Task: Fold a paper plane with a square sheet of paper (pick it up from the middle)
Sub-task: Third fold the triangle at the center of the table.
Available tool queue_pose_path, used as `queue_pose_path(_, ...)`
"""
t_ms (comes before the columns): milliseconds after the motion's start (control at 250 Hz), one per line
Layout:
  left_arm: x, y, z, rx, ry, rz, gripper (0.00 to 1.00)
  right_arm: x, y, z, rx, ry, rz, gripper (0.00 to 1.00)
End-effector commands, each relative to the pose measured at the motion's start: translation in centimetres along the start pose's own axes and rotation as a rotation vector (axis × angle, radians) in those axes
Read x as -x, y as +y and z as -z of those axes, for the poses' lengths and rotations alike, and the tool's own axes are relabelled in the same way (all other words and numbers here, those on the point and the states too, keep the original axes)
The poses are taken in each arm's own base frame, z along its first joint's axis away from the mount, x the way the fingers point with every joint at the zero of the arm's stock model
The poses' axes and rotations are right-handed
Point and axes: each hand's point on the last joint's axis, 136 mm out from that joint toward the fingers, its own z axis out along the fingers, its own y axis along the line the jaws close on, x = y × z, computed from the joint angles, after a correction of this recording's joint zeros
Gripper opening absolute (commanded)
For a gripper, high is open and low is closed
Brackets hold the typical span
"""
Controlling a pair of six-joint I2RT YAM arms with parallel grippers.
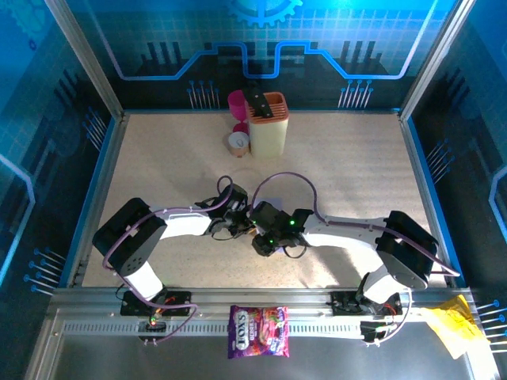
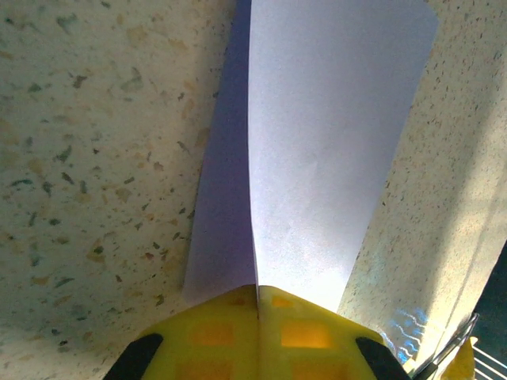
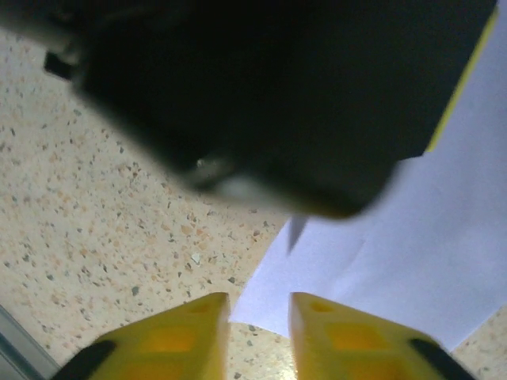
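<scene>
Speckled table [image 1: 158, 158]. Left gripper [image 2: 257, 294] pinching paper [image 2: 317, 158] at its crease; it runs lengthwise straight up frame. Right gripper [image 3: 260, 309] slightly apart, empty; paper just ahead, toward right of its view; left nearer

**Top external view.** The one legible marking was the brand name "FOX'S", set in white capitals across the upper part of a purple-pink sweets bag [image 1: 258, 331]. The bag lay flat on the metal rail [image 1: 95, 321] at the near edge, between the two arm bases, with its lettering upright to the camera. Red and green printed shapes sat beneath the name; the smaller print around them was too fine to read. The blue back panel [image 1: 142, 32] bore a pale gear emblem [image 1: 265, 8] above a circuit-like line pattern.
</scene>
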Motion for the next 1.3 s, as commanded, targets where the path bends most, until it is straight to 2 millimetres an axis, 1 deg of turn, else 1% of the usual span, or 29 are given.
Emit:
queue_pose_path(0,0.0,-0.4,0.2,-0.011,0.017,0.021,0.00,1.0,-0.8,0.6,-0.016,-0.027,-0.015,0.12)
queue_pose_path(120,0.0,-0.4,0.2,-0.014,0.018,0.018,0.00,1.2,-1.5,0.9,0.012,-0.032,-0.044,0.00)
queue_pose_path(276,0.0,-0.6,0.3,-0.023,0.018,0.006,0.00,1.5,-2.8,1.4,0.052,-0.039,-0.069,0.00)
queue_pose_path(399,0.0,-0.9,0.7,-0.033,0.011,-0.009,0.00,1.7,-3.3,1.7,0.083,-0.048,-0.070,0.00)
queue_pose_path(443,-0.1,-0.9,0.9,-0.029,0.011,-0.016,0.07,2.0,-3.2,1.9,0.106,-0.054,-0.067,0.00)
queue_pose_path(507,0.1,-1.0,1.5,-0.029,-0.006,-0.029,0.26,2.1,-3.0,2.0,0.144,-0.054,-0.067,0.00)
queue_pose_path(519,0.2,-1.0,1.7,-0.030,-0.012,-0.032,0.29,1.3,-3.2,1.7,0.147,-0.034,-0.070,0.00)
queue_pose_path(535,0.4,-1.1,1.8,-0.029,-0.020,-0.035,0.32,1.2,-3.2,1.6,0.153,-0.032,-0.072,0.00)
queue_pose_path(583,0.8,-1.4,2.4,-0.035,-0.040,-0.051,0.38,1.1,-3.4,1.5,0.166,-0.031,-0.080,0.00)
queue_pose_path(647,1.7,-1.9,3.1,-0.041,-0.065,-0.065,0.40,1.0,-3.1,1.3,0.191,-0.024,-0.082,0.00)
queue_pose_path(771,3.4,-3.1,4.0,-0.056,-0.098,-0.094,0.40,0.7,-2.9,0.9,0.213,-0.015,-0.084,0.00)
queue_pose_path(875,4.8,-4.3,3.9,-0.073,-0.109,-0.120,0.38,0.4,-2.7,0.7,0.224,-0.014,-0.085,0.00)
queue_pose_path(931,5.4,-5.1,3.5,-0.079,-0.095,-0.139,0.36,0.3,-2.8,0.6,0.225,-0.011,-0.084,0.00)
queue_pose_path(1031,5.8,-6.6,2.4,-0.096,-0.055,-0.173,0.30,0.1,-2.8,0.6,0.226,-0.009,-0.084,0.00)
queue_pose_path(1079,5.9,-6.9,1.6,-0.100,-0.032,-0.181,0.27,0.1,-2.8,0.6,0.224,-0.010,-0.084,0.00)
queue_pose_path(1190,6.0,-7.1,0.0,-0.095,0.005,-0.194,0.23,0.0,-2.8,0.5,0.227,-0.006,-0.085,0.00)
queue_pose_path(1294,6.1,-6.5,-1.4,-0.073,0.029,-0.202,0.19,0.1,-2.8,0.4,0.228,-0.006,-0.086,0.00)
